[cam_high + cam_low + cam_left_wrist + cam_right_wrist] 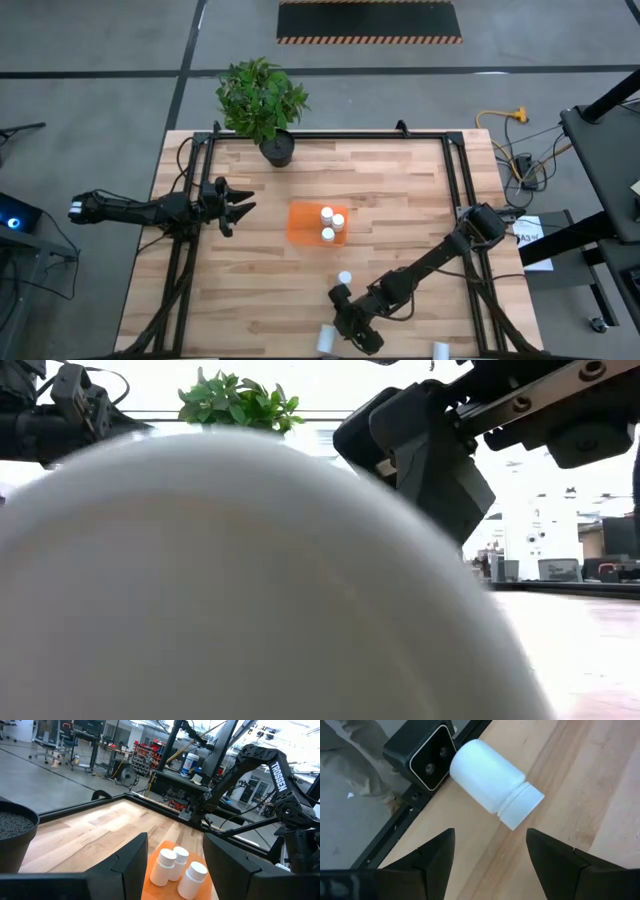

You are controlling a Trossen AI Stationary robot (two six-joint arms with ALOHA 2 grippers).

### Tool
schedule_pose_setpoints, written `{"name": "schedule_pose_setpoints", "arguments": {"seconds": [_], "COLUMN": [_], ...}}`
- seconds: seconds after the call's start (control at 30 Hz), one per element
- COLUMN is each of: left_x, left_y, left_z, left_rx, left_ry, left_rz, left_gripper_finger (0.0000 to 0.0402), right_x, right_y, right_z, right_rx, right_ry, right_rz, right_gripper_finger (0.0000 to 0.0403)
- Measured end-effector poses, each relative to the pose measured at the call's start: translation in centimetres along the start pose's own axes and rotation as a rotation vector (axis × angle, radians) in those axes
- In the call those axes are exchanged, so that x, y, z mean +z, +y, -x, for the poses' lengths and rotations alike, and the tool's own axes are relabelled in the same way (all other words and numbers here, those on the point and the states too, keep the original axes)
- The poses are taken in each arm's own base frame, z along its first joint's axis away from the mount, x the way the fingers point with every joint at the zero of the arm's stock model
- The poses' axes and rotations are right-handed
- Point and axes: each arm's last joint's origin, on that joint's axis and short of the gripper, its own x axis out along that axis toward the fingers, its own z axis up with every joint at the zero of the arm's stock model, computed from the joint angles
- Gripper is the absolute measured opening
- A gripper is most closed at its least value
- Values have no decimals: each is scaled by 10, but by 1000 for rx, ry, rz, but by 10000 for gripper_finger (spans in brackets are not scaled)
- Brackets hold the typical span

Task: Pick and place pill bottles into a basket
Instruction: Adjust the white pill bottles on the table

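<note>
Beyond right gripper (490, 850) open jaws, toppled bottle (495, 782)

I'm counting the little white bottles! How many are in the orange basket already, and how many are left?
Three bottles already stand in the orange basket. Right now the right gripper hovers open over a bottle lying on its side at the table's near edge, not gripping it yet. Two more wait: one upright below the basket, one at the near edge. The left gripper waits open, left of the basket.
</note>
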Motion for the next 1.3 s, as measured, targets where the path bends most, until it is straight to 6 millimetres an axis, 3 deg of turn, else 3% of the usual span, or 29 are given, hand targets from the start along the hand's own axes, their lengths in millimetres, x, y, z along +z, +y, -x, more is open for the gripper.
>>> {"name": "schedule_pose_setpoints", "arguments": {"seconds": [0.47, 0.9, 1.17, 1.3], "left_x": [0, 0, 0, 0], "left_y": [0, 0, 0, 0], "left_z": [0, 0, 0, 0], "left_rx": [0, 0, 1, 1], "left_ry": [0, 0, 2, 4], "left_rz": [0, 0, -1, -2], "left_gripper_finger": [173, 173, 173, 173], "right_x": [21, 23, 43, 53], "right_y": [-13, -13, -11, -11], "right_z": [8, 13, 3, -2], "right_rx": [-18, -21, 45, 57], "right_ry": [-41, 27, 271, 367], "right_rz": [-10, 1, 166, 137], "right_gripper_finger": [235, 235, 235, 235]}}
